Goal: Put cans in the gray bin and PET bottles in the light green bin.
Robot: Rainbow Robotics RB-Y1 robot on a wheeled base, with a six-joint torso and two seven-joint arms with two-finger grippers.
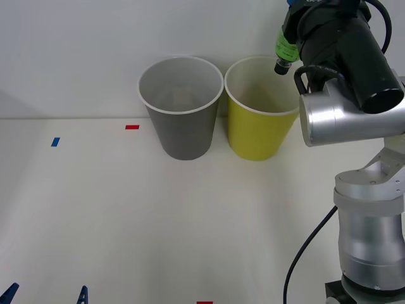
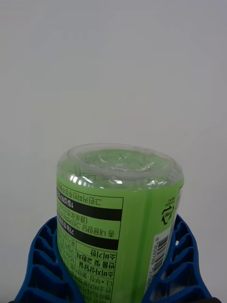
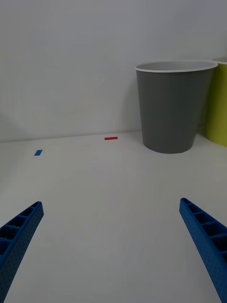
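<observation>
Below our right claw, clamped on the PET bottle, sat the light green bin, ready for dropping; our left claw waited wide.

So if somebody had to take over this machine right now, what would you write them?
Right gripper: shut on the PET bottle, held cap-down above the light green bin.
Left gripper: open, well above the table, idle.
Gray bin stands beside the green one.
Done: bottle picked and carried over.
Left: release it into the light green bin.
</observation>
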